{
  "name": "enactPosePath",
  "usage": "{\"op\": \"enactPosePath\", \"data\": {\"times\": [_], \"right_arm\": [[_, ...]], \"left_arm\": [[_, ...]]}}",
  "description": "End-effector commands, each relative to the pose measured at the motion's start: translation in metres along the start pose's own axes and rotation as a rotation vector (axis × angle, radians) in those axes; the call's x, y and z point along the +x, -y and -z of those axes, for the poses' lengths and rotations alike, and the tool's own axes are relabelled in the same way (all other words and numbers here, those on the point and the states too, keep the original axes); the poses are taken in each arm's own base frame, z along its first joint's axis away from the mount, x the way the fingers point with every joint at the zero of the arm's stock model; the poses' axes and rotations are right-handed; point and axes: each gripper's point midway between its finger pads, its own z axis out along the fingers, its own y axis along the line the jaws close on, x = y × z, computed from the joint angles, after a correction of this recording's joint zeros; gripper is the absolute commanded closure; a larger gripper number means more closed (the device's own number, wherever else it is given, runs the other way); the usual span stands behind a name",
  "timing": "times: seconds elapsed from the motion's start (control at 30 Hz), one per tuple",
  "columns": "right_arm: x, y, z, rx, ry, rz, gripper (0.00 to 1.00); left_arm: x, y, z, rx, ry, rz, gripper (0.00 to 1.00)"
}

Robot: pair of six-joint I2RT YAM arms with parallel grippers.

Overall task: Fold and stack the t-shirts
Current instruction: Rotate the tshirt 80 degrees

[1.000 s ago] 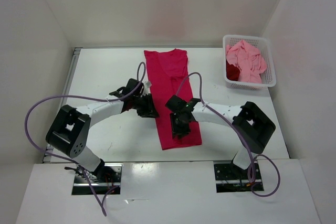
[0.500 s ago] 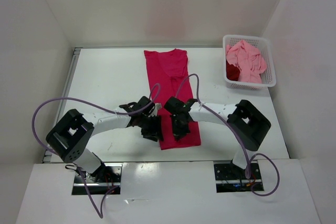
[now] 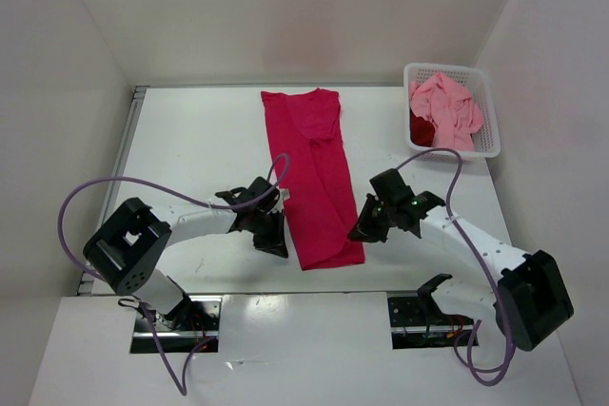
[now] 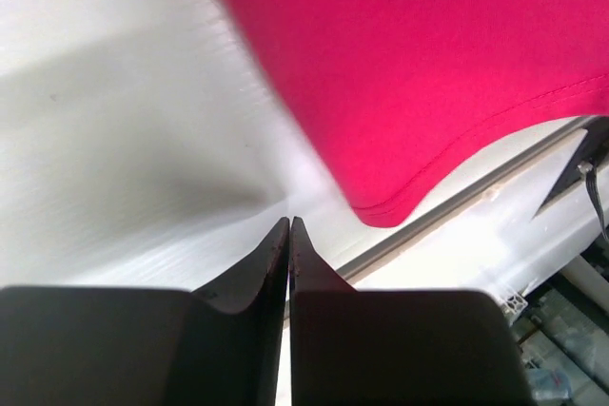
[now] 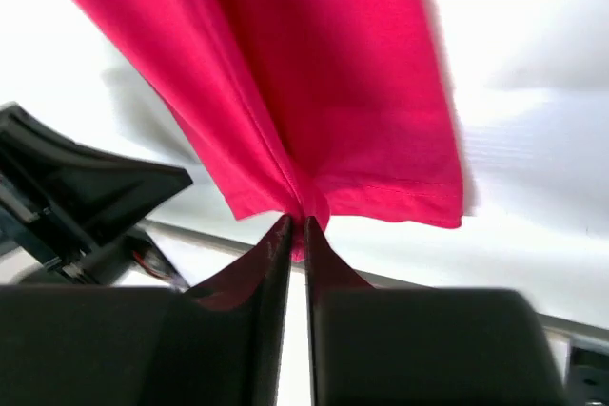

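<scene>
Magenta t-shirt (image 3: 319,178) runs near-to-far, collar far (hem near); right fingers (image 5: 249,330) pinch the hem, left fingers (image 4: 238,330) closed, empty.

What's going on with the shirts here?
The magenta shirt lies on the table, folded into a long strip. The right gripper pinches its near hem. The left gripper is shut beside the other near corner, holding nothing. The pink shirt and dark red shirt sit unfolded in the basket.

Magenta-red t-shirt (image 3: 319,178), a long folded strip, runs from the table's (image 3: 200,149) far edge to its near edge. Salmon pink t-shirt (image 3: 445,109) lies crumpled over dark crimson t-shirt (image 3: 421,128) in the far-right basket (image 3: 452,152).
</scene>
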Motion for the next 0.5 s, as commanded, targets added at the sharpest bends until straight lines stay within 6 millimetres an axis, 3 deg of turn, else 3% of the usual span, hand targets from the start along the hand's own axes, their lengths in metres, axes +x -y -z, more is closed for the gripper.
{"op": "enactPosePath", "data": {"times": [0.0,0.07,0.17,0.2,0.27,0.37,0.47], "right_arm": [[0.007,0.007,0.003,-0.009,-0.021,-0.075,0.79],[0.019,0.011,0.000,-0.027,-0.070,-0.091,0.67],[0.026,0.013,0.002,-0.044,-0.091,-0.099,0.58],[0.026,0.016,0.004,-0.037,-0.080,-0.090,0.57],[0.027,0.018,0.004,-0.029,-0.084,-0.083,0.55],[0.024,0.014,0.004,-0.037,-0.079,-0.072,0.55],[0.011,0.006,0.005,-0.040,-0.034,-0.055,0.63]], "left_arm": [[0.000,-0.003,0.004,-0.018,0.019,-0.007,0.95],[0.004,-0.005,0.006,-0.022,0.015,-0.004,0.95],[0.000,-0.001,0.014,-0.008,0.038,-0.006,0.92],[0.002,-0.002,0.014,-0.013,0.032,-0.003,0.88],[-0.004,0.011,0.021,0.029,0.043,-0.018,0.64],[-0.011,0.027,0.030,0.071,0.061,-0.025,0.54],[-0.025,0.037,0.040,0.050,0.109,-0.047,0.54]]}}
